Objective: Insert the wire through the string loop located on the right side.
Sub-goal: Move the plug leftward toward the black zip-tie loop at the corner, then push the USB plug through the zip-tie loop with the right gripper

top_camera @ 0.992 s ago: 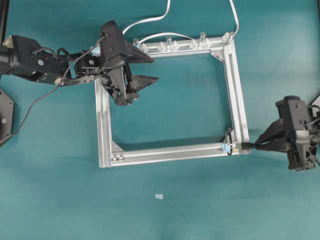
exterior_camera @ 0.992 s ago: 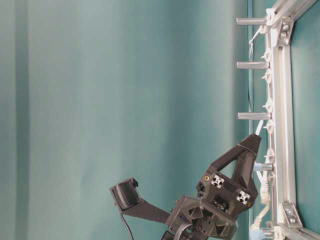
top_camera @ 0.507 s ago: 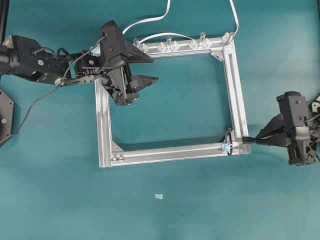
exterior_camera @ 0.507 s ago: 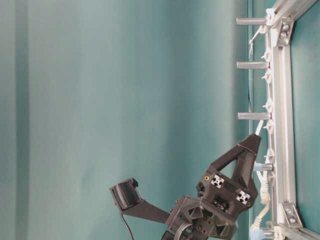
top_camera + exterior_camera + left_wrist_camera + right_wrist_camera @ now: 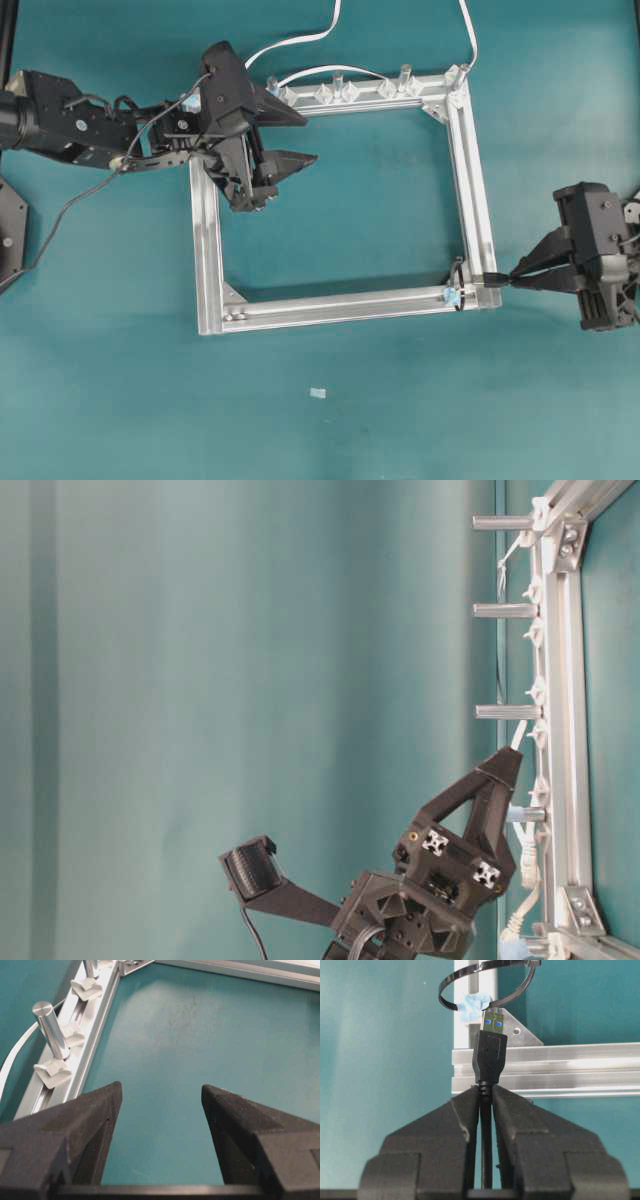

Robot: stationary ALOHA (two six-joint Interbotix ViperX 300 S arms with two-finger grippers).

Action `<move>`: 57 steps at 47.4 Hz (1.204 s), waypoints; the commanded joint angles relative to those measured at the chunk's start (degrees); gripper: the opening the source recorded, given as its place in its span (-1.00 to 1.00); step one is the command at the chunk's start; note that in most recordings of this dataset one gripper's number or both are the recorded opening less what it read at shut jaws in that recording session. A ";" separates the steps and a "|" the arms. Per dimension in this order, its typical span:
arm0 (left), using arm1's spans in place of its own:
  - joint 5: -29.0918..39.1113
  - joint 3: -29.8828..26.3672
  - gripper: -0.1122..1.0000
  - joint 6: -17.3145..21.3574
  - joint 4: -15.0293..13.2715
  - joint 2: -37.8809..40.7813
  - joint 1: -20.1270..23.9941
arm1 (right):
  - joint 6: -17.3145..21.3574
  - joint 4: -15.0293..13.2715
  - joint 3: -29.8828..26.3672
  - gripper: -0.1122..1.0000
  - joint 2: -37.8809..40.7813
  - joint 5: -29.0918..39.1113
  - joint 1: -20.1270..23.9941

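Observation:
My right gripper (image 5: pixel 512 283) (image 5: pixel 485 1092) is shut on the wire, pinching it just behind its black plug (image 5: pixel 490 1052) (image 5: pixel 492 283). The plug's metal tip points at the string loop (image 5: pixel 520 991) (image 5: pixel 458 272), a thin dark ring with a pale blue bit (image 5: pixel 474 1004) at its base. The tip stops just short of the ring, over the frame's near right corner. The rest of the wire runs down between the fingers. My left gripper (image 5: pixel 308 139) (image 5: pixel 161 1091) hangs open and empty over the frame's far left corner.
The square aluminium frame (image 5: pixel 205 240) lies on the teal table. Its far rail carries several clear clips and upright metal posts (image 5: pixel 50 1030). A white flat cable (image 5: pixel 300 42) runs off the far edge. A small pale scrap (image 5: pixel 318 393) lies in front of the frame.
My right gripper has shifted slightly toward the far side with the plug, bringing it level with the loop. The left arm has not moved.

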 commanded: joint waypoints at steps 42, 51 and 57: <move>-0.35 -1.05 0.39 -0.18 0.18 -1.67 0.18 | -0.09 -0.26 -0.97 -0.57 0.09 -0.70 0.00; -0.26 -1.05 0.39 -0.62 0.18 -1.76 -1.85 | -0.09 -0.18 -1.23 -0.58 0.09 -0.70 0.00; 0.97 -1.05 0.39 -0.88 0.18 -1.93 -5.10 | -0.09 -0.26 -1.23 -0.58 0.09 -0.70 0.00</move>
